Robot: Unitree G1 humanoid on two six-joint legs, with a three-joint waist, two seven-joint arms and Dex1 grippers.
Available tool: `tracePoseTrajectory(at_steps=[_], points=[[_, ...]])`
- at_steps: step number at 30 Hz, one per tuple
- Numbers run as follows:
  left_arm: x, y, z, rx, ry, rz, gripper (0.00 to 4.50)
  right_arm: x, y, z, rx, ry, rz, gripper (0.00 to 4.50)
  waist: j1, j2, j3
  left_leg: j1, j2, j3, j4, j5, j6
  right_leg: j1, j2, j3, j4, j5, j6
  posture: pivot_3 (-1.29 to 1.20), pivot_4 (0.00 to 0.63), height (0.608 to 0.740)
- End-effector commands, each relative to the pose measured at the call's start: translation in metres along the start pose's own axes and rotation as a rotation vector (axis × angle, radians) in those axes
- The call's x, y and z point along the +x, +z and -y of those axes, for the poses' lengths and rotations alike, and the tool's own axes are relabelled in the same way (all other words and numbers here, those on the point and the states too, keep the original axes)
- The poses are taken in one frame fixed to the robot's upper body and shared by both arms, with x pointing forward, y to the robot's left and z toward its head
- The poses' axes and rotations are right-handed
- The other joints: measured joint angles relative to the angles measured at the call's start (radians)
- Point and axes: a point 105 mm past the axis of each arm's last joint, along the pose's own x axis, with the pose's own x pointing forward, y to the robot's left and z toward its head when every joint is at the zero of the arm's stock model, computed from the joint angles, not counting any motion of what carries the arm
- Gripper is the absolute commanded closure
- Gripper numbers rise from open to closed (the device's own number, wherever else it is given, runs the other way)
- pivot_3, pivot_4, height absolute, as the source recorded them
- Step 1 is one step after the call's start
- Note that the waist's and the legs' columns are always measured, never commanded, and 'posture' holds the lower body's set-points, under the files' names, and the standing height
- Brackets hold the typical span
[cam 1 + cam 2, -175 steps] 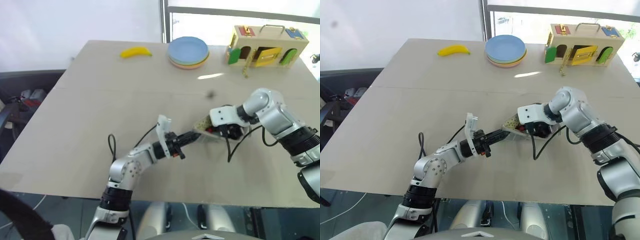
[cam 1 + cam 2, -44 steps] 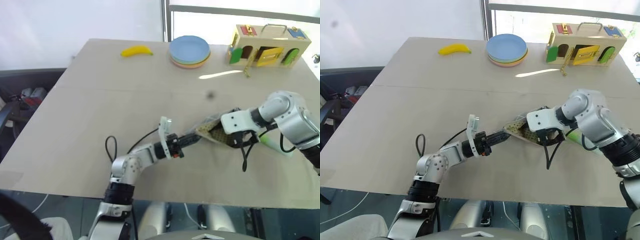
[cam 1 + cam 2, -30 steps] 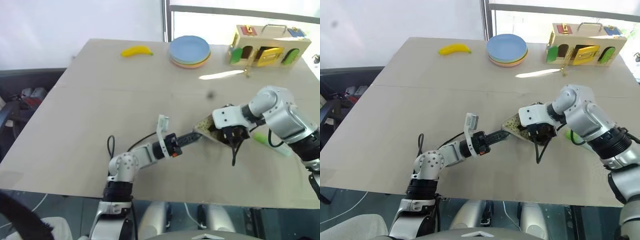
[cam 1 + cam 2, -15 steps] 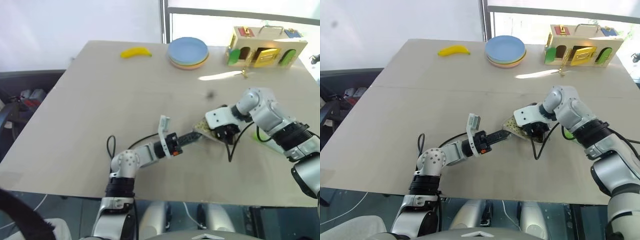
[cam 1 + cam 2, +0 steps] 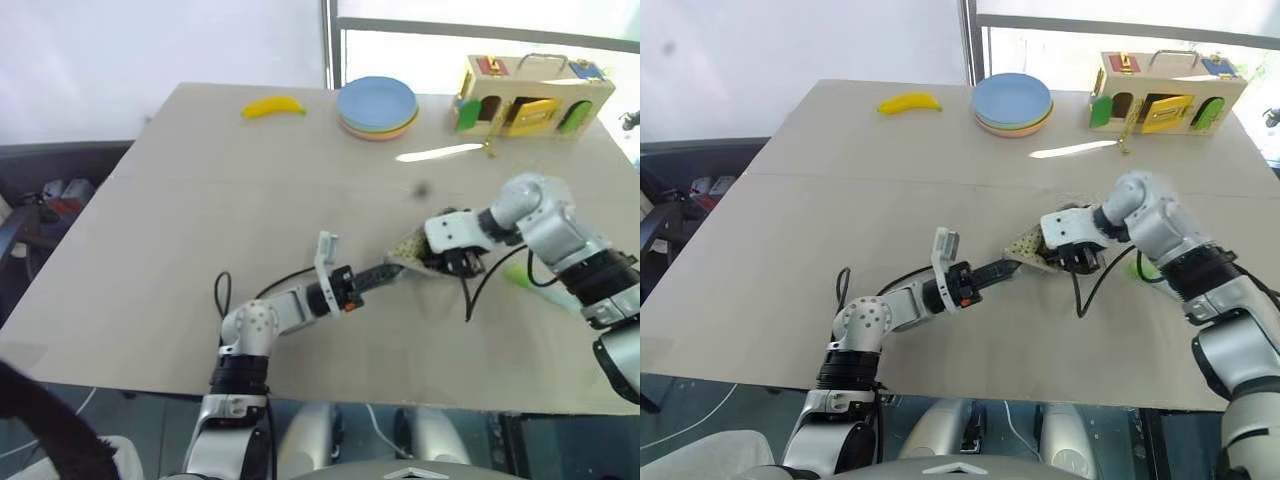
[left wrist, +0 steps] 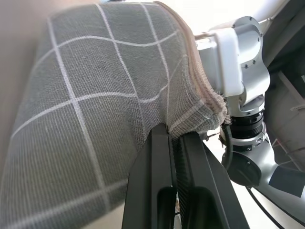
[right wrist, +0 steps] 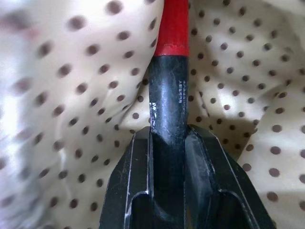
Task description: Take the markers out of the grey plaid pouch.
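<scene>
Pale bench (image 5: 200, 190): your left hand (image 6: 175, 138) pinches the pouch (image 6: 105, 109) rim, anchoring it while your right hand (image 7: 167, 138), inside, clamps the red marker (image 7: 169, 71).

A broad, pale beige table (image 5: 250, 190) takes up most of the scene, with a thin seam running across its top. Behind it stands a plain white wall (image 5: 150, 40), and beside that a window (image 5: 1120, 25) with a grey frame lets in bright daylight, which throws a glare patch (image 5: 437, 152) on the tabletop. To the left, a dark floor (image 5: 40, 180) holds some clutter.
</scene>
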Motion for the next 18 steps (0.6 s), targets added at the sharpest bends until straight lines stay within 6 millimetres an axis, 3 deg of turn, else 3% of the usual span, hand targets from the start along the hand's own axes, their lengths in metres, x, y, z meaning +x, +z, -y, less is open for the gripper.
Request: tracePoseTrajectory(at_steps=[1,12,16,18], points=[[-0.003,0.006,0.001,0.019,-0.002,0.028,4.50,-0.030,0.020,0.003,0.026,-0.060,0.158,4.16,-0.001,0.000,0.000,0.000,0.000,0.000,0.000,0.000,0.000,0.000,0.000,0.000,0.000,0.000,0.000,0.00,0.150,0.740],[-0.007,0.012,-0.001,0.026,0.014,0.047,4.50,-0.062,0.039,-0.011,-0.007,-0.204,0.457,4.16,0.000,0.000,0.000,-0.001,0.000,0.000,-0.003,-0.001,0.001,-0.001,-0.002,0.000,-0.002,0.000,0.000,0.00,0.150,0.740],[-0.011,0.018,0.000,0.082,0.038,0.054,4.50,-0.086,0.057,-0.001,0.022,-0.328,0.620,4.16,-0.003,0.000,0.001,-0.002,0.000,0.000,-0.004,-0.001,0.001,-0.003,-0.002,0.001,-0.002,0.000,0.000,0.00,0.150,0.740],[-0.013,0.025,0.004,0.194,0.057,0.058,4.50,-0.104,0.059,0.011,0.089,-0.426,0.684,4.16,-0.003,0.000,0.001,-0.003,0.001,0.001,-0.004,-0.001,0.001,-0.005,-0.002,0.001,-0.002,0.000,0.000,0.00,0.150,0.740]])
